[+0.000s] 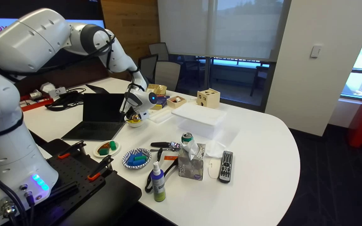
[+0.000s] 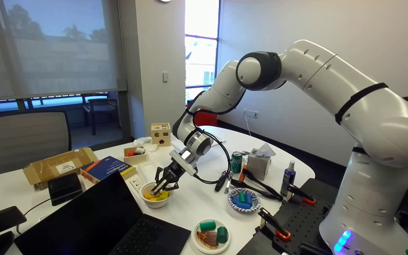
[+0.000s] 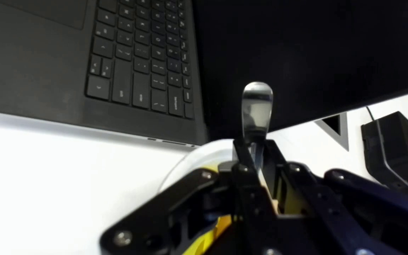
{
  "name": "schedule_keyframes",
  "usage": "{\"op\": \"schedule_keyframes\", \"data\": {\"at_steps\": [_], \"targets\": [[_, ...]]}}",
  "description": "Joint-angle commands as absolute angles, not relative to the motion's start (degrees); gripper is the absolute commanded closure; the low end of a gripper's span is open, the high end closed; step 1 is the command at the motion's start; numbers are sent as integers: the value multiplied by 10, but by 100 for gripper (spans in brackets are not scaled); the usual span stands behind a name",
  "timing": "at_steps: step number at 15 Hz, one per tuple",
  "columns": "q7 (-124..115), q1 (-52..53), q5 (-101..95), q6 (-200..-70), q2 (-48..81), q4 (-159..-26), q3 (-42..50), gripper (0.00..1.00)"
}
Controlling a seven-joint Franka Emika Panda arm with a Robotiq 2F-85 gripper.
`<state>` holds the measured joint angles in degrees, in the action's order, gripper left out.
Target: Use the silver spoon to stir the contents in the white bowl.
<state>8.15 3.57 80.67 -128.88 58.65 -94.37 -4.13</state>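
The white bowl stands on the table beside the laptop; it also shows in an exterior view and partly in the wrist view. The contents, yellow pieces, lie inside it and show in part in the wrist view. My gripper is tilted down over the bowl, its fingertips at the bowl's opening. In the wrist view the gripper is shut on the silver spoon, one rounded end sticking out past the fingertips. The spoon's other end is hidden behind the fingers.
An open laptop stands close beside the bowl. A power strip, a blue book and a wooden box lie behind it. A plate, a blue patterned dish and utensils are nearer the robot base.
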Motion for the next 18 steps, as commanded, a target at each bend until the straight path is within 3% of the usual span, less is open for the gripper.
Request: {"op": "schedule_keyframes", "data": {"at_steps": [1, 14, 18], "targets": [[44, 52, 777, -1298, 593, -937, -35, 96], [123, -18, 872, -1216, 582, -948, -77, 96], [129, 7, 871, -1249, 553, -966, -53, 96]]}}
